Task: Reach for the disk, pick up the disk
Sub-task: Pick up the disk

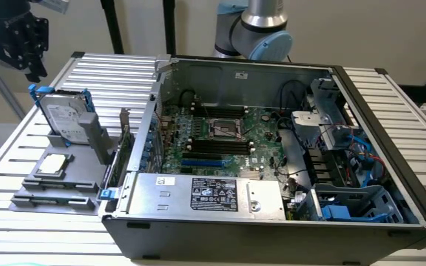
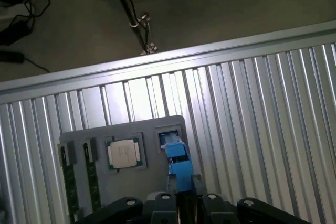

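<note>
Fingers [image 1: 34, 55] of the gripper [image 1: 20, 47] look slightly parted and empty, just above the disk [image 1: 64, 119], which stands on edge in the grey holder [image 1: 87, 133] at the exterior view's left. Too narrow a gap could strike its blue bracket [image 2: 178, 163] and topple it.

I'm running this in a robotics lab, by the look of it: a ribbed aluminium table [image 1: 394, 105], an opened computer case [image 1: 272, 238] at three o'clock and a robot arm [image 1: 261, 30] at twelve.
</note>
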{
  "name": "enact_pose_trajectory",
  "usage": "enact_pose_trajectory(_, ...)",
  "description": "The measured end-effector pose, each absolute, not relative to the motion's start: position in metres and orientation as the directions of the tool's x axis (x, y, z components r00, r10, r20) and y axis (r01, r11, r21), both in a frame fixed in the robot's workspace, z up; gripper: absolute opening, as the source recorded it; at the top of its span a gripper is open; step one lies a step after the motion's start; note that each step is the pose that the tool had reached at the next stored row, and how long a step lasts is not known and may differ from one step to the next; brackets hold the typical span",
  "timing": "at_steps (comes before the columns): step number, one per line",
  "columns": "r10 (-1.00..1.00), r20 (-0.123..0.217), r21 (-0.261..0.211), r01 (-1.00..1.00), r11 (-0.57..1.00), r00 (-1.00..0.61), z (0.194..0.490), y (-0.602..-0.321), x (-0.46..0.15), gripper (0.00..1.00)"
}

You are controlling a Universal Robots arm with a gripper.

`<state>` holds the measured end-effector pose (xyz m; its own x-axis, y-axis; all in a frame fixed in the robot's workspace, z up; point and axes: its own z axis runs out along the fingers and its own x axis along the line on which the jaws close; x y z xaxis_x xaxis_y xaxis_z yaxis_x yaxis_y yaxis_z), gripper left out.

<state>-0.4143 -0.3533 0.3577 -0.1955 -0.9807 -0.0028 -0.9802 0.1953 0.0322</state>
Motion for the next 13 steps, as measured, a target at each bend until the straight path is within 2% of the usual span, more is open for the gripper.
enact_pose_trajectory(1,-0.981,-0.003,0.032,-0.98,0.195,-0.195,0.358,-0.353,-0.414,0.3)
enact_pose_trajectory(3,-0.981,-0.003,0.032,-0.98,0.194,-0.195,0.357,-0.353,-0.414,0.42)
enact_pose_trajectory(4,-0.981,-0.003,0.032,-0.981,0.193,-0.193,0.356,-0.353,-0.414,0.42)
enact_pose_trajectory(7,-0.983,-0.003,0.032,-0.983,0.182,-0.182,0.353,-0.353,-0.414,0.59)
enact_pose_trajectory(9,-0.985,-0.003,0.032,-0.985,0.172,-0.172,0.35,-0.352,-0.414,0.59)
enact_pose_trajectory(10,-0.986,-0.003,0.032,-0.986,0.165,-0.166,0.348,-0.352,-0.414,0.65)
enact_pose_trajectory(13,-0.991,-0.003,0.032,-0.99,0.136,-0.136,0.342,-0.352,-0.414,0.65)
